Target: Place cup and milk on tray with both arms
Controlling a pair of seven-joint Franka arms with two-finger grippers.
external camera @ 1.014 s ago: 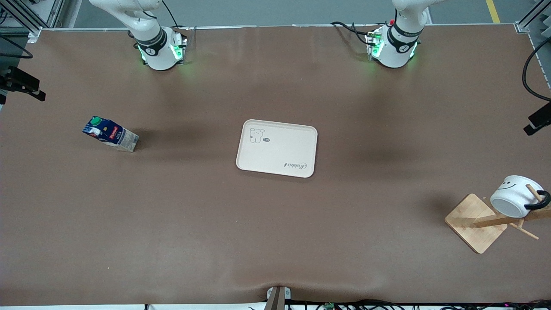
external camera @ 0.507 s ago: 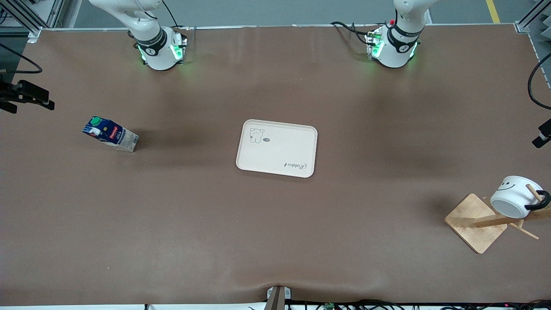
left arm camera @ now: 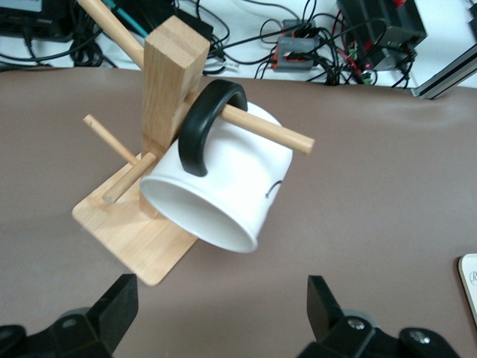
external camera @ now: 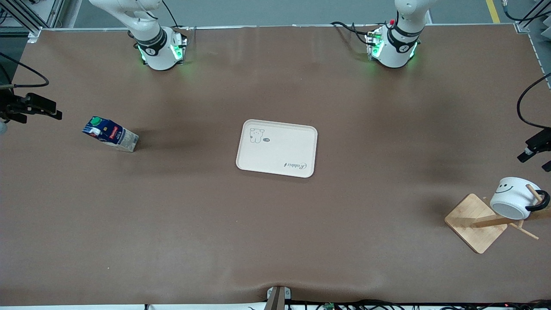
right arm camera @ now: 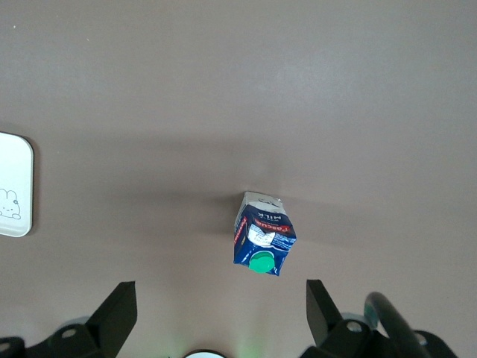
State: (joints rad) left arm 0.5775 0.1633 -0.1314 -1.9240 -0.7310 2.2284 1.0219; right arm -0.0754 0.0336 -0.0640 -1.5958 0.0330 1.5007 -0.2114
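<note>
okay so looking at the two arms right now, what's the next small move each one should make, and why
Probably a short descent for both. The left gripper, jaws open, hangs over the cup, which hooks by its handle on a peg of the wooden rack. The right gripper, jaws open, is over the tipped-over milk. The tray holds nothing yet, so both grasps come first.

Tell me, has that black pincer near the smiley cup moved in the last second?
Yes. The left pincer has dropped lower in the front view, closer to the cup hanging on the wooden rack.
</note>
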